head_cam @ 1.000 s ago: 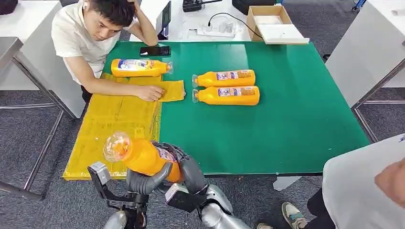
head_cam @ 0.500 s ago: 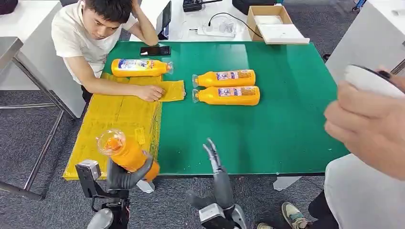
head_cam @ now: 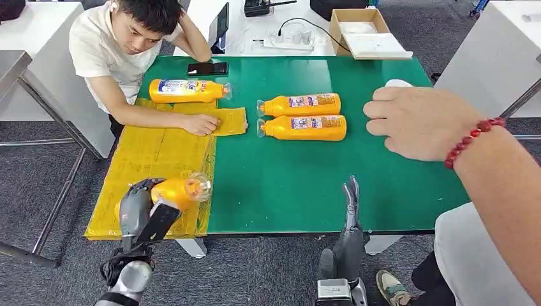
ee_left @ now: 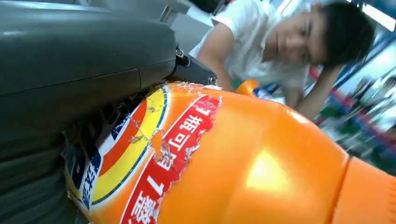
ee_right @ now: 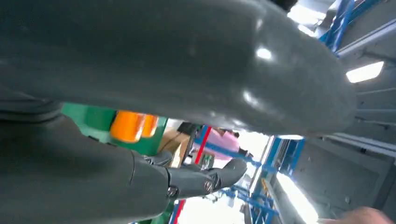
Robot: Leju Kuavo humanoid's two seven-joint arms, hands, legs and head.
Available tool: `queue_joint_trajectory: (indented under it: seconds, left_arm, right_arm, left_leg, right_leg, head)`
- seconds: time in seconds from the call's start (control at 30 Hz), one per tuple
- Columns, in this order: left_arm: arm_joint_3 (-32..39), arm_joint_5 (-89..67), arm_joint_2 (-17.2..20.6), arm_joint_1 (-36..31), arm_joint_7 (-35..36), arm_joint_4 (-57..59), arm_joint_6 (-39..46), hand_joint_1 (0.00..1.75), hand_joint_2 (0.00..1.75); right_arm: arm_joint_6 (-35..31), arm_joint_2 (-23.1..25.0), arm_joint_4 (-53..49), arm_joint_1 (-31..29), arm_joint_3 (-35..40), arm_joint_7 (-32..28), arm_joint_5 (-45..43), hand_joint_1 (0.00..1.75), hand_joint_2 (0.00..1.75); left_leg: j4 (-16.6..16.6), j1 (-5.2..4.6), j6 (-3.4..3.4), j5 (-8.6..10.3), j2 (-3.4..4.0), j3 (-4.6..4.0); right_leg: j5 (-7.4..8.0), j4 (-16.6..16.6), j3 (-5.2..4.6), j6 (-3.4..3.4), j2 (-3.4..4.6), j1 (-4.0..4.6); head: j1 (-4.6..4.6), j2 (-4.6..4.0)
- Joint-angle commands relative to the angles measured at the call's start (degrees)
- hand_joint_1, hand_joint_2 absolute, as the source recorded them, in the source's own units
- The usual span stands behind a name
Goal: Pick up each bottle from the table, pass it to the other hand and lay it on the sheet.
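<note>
Gripping bottle (head_cam: 180, 191) in left hand (head_cam: 141, 210) at seven o'clock over sheet (head_cam: 153, 156); right hand (head_cam: 349, 203) spread, holding nothing. Risking rolling toward counter (head_cam: 383, 166) edge on release.

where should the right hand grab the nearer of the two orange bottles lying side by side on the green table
Around the wide labelled body of the nearer bottle, probably coming from above and the robot's side. It lies flat, clear cap to the left. The other bottle lies close along its far side, leaving little room for fingers there. The right hand is open at the near table edge.
</note>
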Motion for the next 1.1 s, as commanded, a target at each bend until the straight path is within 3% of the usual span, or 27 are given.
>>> queue_joint_trajectory:
  seconds: [0.03,0.1,0.17,0.23,0.47,0.5,0.53,0.57,0.73,0.8,0.87,0.9,0.93,1.1]
  left_arm:
    - [-3.0,-5.7,2.1,-15.7,3.4,26.9,-1.3,1.75,1.75]
    - [-2.9,-5.6,2.0,-15.9,2.9,27.9,-0.8,1.75,1.75]
    - [-6.1,-13.4,2.6,-22.6,8.6,40.0,-5.2,1.75,1.75]
    - [-6.5,-14.5,2.3,-24.8,8.9,44.6,-7.3,1.75,1.75]
    - [-8.0,-17.1,1.4,-27.1,11.2,50.1,-13.1,1.75,1.75]
    - [-7.8,-16.9,1.3,-27.3,11.6,50.4,-15.7,1.68,1.75]
    - [-7.8,-16.7,1.3,-27.4,11.7,50.7,-17.7,1.41,1.75]
    - [-7.8,-16.6,1.4,-27.4,11.9,50.7,-18.2,1.36,1.75]
    - [-7.7,-16.6,1.4,-27.2,11.9,50.6,-18.3,1.36,1.75]
    - [-7.9,-16.6,1.5,-27.4,12.2,50.8,-20.4,1.13,1.75]
    - [-7.4,-16.0,1.4,-27.1,12.3,50.5,-21.2,0.54,1.75]
    - [-6.0,-14.2,1.3,-26.9,10.9,50.2,-22.4,0.14,1.75]
    - [-4.2,-11.9,1.1,-26.6,9.0,49.6,-23.4,0.00,1.75]
    - [4.5,4.9,0.4,-22.4,-7.4,42.1,-34.4,0.00,1.75]
  right_arm:
    - [1.4,1.5,4.6,-3.1,-1.4,0.3,-0.8,0.00,0.00]
    - [1.5,1.4,4.6,-3.0,-1.4,0.2,-0.9,0.00,0.00]
    - [4.1,2.1,8.6,-4.5,-1.1,1.0,-2.8,0.00,0.00]
    - [4.3,2.3,10.9,-5.2,-0.9,0.9,-3.1,0.00,0.00]
    - [4.6,2.8,15.2,-5.9,-1.0,1.1,-4.9,0.00,0.00]
    - [4.5,2.9,15.7,-6.0,-1.3,1.1,-5.2,0.00,0.00]
    - [4.4,3.0,16.1,-6.2,-1.4,1.1,-5.4,0.00,0.00]
    - [4.4,3.0,16.3,-6.2,-1.6,1.1,-5.6,0.00,0.00]
    - [4.4,3.0,16.6,-6.3,-1.7,1.1,-5.7,0.00,0.00]
    - [4.3,3.1,16.7,-6.4,-1.8,1.1,-5.6,0.00,0.00]
    - [4.2,3.3,17.5,-6.6,-2.3,1.2,-5.9,0.00,0.00]
    - [4.1,3.4,17.8,-6.7,-2.6,1.2,-6.0,0.00,0.00]
    - [4.2,3.4,18.1,-6.7,-2.7,1.1,-6.1,0.00,0.00]
    - [4.9,3.1,19.9,-6.8,-2.9,-0.2,-7.0,0.00,0.00]
  left_leg:
    - [-0.1,0.04,-0.13,0.04,-0.22,0.19]
    - [-0.1,0.00,-0.09,0.04,-0.12,0.13]
    - [-0.1,0.04,-0.13,0.05,-0.02,0.18]
    - [-0.1,0.07,-0.16,0.00,0.03,0.27]
    - [-0.1,0.04,-0.17,0.05,0.10,0.42]
    - [-0.1,0.04,-0.15,0.04,0.10,0.46]
    - [-0.1,0.08,-0.19,0.03,0.15,0.54]
    - [-0.1,0.04,-0.15,0.03,0.12,0.58]
    - [-0.2,0.05,-0.19,0.01,0.25,0.74]
    - [-0.2,0.04,-0.21,0.02,0.24,0.81]
    - [-0.2,0.05,-0.22,0.03,0.20,0.82]
    - [-0.2,0.04,-0.23,0.04,0.21,0.90]
    - [-0.2,0.03,-0.22,0.02,0.19,0.94]
    - [-0.2,0.02,-0.22,-0.02,0.28,0.98]
  right_leg:
    - [-0.01,-0.1,0.25,-0.11,-0.31,0.05]
    - [0.00,-0.1,0.15,-0.06,-0.17,0.01]
    - [0.02,-0.1,0.20,-0.09,-0.11,0.05]
    - [-0.03,-0.1,0.29,-0.07,-0.10,0.08]
    - [0.03,-0.1,0.43,-0.09,0.01,0.05]
    - [0.03,-0.1,0.47,-0.06,0.03,0.04]
    - [0.05,-0.1,0.54,-0.11,0.05,0.08]
    - [0.03,-0.1,0.55,-0.06,0.04,0.04]
    - [0.05,-0.1,0.79,-0.10,0.17,0.04]
    - [0.06,-0.1,0.82,-0.11,0.15,0.04]
    - [0.06,-0.1,0.86,-0.12,0.09,0.05]
    - [0.04,-0.1,0.87,-0.12,0.11,0.04]
    - [0.03,-0.1,0.92,-0.10,0.12,0.02]
    - [0.03,-0.1,0.99,-0.09,0.20,0.02]
  head:
    - [0.00,0.00]
    - [0.00,0.00]
    - [0.00,0.00]
    - [0.02,0.00]
    - [-0.02,0.00]
    - [0.02,0.00]
    - [-0.02,0.00]
    - [0.00,-0.02]
    - [0.00,0.00]
    - [0.00,0.00]
    - [0.00,0.00]
    - [0.00,0.00]
    - [0.02,0.00]
    - [0.02,0.00]
